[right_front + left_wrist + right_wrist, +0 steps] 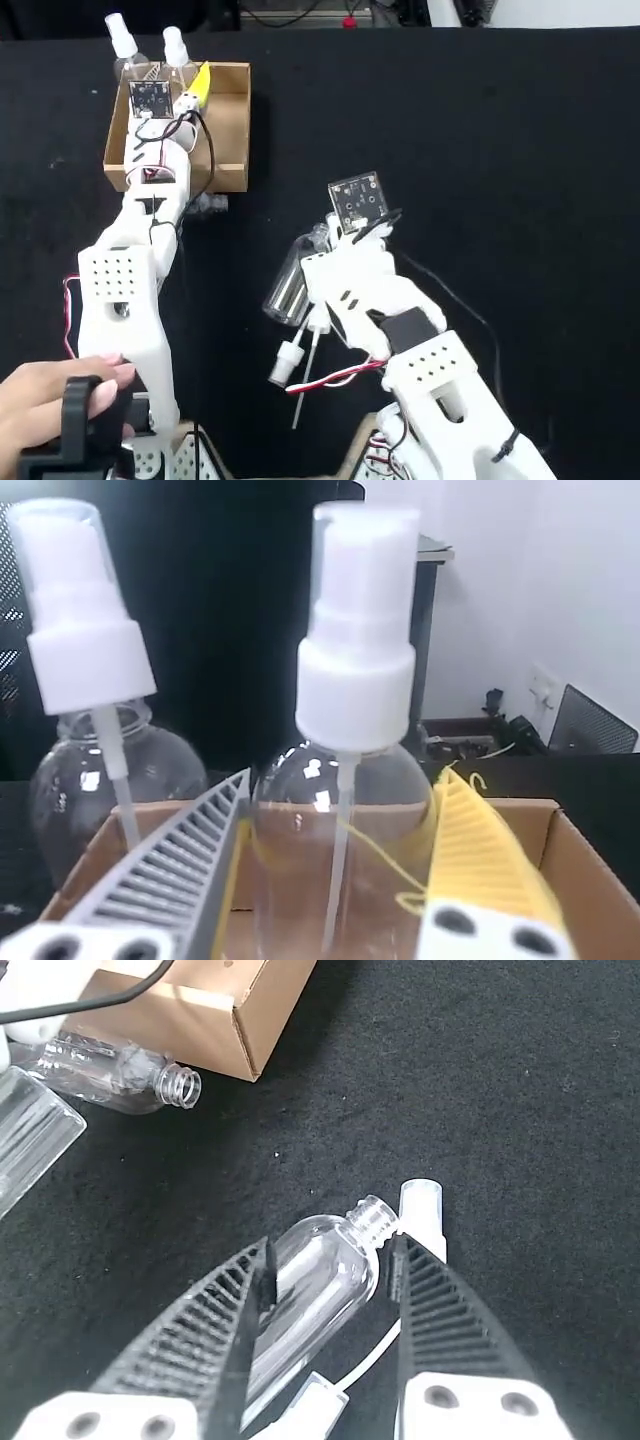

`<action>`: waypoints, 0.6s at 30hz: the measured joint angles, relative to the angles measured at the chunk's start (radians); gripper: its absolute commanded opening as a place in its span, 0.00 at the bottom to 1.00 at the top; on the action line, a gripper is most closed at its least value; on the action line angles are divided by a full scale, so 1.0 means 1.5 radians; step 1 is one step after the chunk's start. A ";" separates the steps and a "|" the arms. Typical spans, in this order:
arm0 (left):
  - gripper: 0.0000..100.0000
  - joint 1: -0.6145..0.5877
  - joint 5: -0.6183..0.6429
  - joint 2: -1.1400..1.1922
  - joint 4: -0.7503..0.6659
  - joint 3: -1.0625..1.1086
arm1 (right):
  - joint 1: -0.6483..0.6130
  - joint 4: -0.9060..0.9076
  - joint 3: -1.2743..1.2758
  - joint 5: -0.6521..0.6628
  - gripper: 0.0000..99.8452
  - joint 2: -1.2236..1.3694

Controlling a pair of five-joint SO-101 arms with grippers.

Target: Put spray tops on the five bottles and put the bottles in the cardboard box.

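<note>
Clear plastic bottle, uncapped, lying on the black worktop, my right claw part open above it; looks light, slippery, squashy, so I'd pinch mid-body, gently.

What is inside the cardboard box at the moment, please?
Two capped bottles stand at the far end of the box, the left gripper around one. The arm covers much of the floor, so anything else lying there cannot be seen.
</note>
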 measured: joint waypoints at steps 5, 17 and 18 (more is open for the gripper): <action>0.28 0.000 0.000 0.000 0.000 0.000 | 0.000 0.000 0.000 0.000 0.18 0.000; 0.40 -0.002 0.000 -0.030 0.000 0.081 | 0.000 0.000 0.000 0.000 0.18 0.000; 0.40 -0.002 0.000 -0.036 0.000 0.088 | 0.000 0.000 0.000 0.000 0.18 0.000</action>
